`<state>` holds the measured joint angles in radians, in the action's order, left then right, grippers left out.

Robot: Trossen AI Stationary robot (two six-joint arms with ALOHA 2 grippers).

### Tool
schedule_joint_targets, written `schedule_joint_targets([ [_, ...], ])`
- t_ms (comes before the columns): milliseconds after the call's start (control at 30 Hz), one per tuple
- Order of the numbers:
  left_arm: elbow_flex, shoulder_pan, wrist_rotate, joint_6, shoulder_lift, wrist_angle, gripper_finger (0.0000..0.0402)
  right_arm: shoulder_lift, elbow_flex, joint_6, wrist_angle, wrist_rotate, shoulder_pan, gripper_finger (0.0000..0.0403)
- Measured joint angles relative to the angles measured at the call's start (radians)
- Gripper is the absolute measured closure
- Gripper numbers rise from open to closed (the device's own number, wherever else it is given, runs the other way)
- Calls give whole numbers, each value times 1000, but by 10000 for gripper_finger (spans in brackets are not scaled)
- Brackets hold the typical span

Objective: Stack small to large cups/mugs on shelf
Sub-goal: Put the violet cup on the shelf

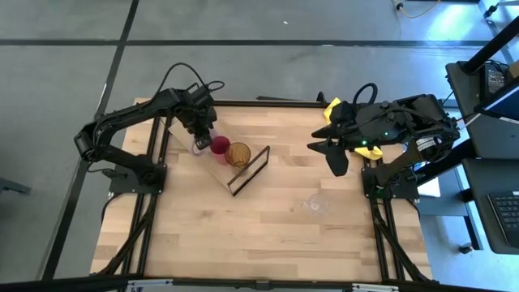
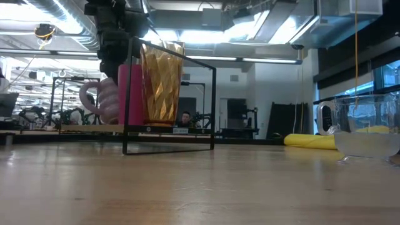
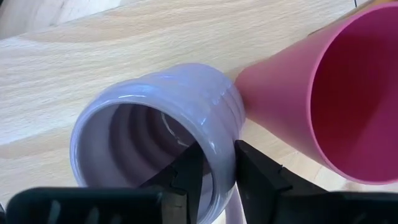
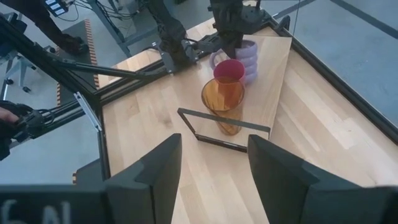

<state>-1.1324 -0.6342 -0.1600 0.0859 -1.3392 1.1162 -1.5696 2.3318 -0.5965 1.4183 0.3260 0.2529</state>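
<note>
the left gripper (image 3: 211, 177) pinches the ribbed lilac ceramic mug (image 3: 155, 140) by its rim, one finger inside, touching the pink plastic cup (image 3: 348, 93) beyond the outer finger; release gently, lift straight.

Tabletop (image 1: 243, 235): pale wood planks, set on a grey floor (image 1: 49, 81). Yellow cloth (image 1: 332, 108) lies at the tabletop's far edge, toward its right corner; low view shows it bunched flat (image 2: 310, 141). Keyboard (image 1: 506, 219) on a dark desk just right of the tabletop. Person (image 2: 185, 119) seated far behind the tabletop.
</note>
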Motion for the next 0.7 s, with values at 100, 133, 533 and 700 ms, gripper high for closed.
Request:
schedule_joint_targets([
  [100,0,0,0,2,0,-1,321,0,0,4,0,4,0,217],
  [133,0,0,2,2,0,-1,323,0,0,7,0,5,0,217],
  [533,2,9,91,26,-3,-15,365,0,0,25,0,21,0,217],
  [700,2,26,88,28,-3,-16,373,0,0,25,0,24,0,217],
])
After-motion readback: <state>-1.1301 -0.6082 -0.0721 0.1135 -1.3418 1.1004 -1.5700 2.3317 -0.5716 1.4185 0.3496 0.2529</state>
